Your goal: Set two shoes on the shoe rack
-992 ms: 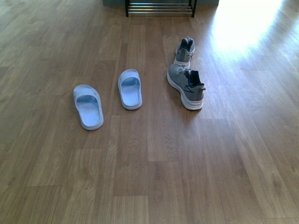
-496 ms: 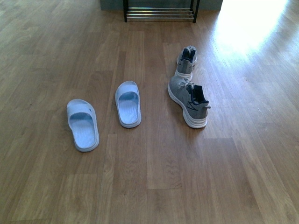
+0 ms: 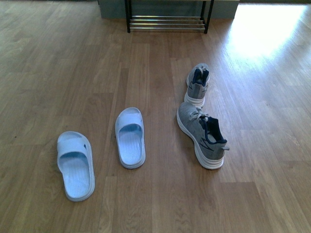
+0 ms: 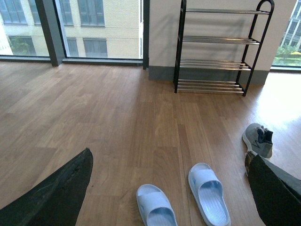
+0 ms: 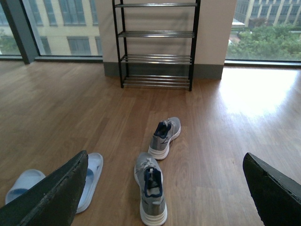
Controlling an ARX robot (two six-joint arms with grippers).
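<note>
Both sneakers lay on the wooden floor (image 3: pixel 262 184) well apart from the shoe rack (image 3: pixel 167 19), which stood against the wall with every tier of chrome bars bare, so I judged the task was not yet begun. The far sneaker (image 3: pixel 198 85) sat nearer the rack with its toe towards it. The near sneaker (image 3: pixel 201 135) lay further from the rack and just beside the first one's heel, angled a little off the rack's line. I could not tell whether the two touched. A pair of pale blue slippers (image 3: pixel 130 137) rested further from the rack again and off to one side of the sneakers. They were no part of my job, so I meant to leave them. My left end effector (image 4: pixel 169 157) was spread wide with nothing in it, its dark fingers (image 4: pixel 56 193) framing the floor and the rack beyond. My right end effector (image 5: pixel 164 155) was just as wide and empty, looking over both sneakers towards the rack. I judged they were held wide and high like this because a thick-soled shoe needs a broad gap to take it. The right arm looked the better placed for the near sneaker, since that shoe lay almost under its camera.
</note>
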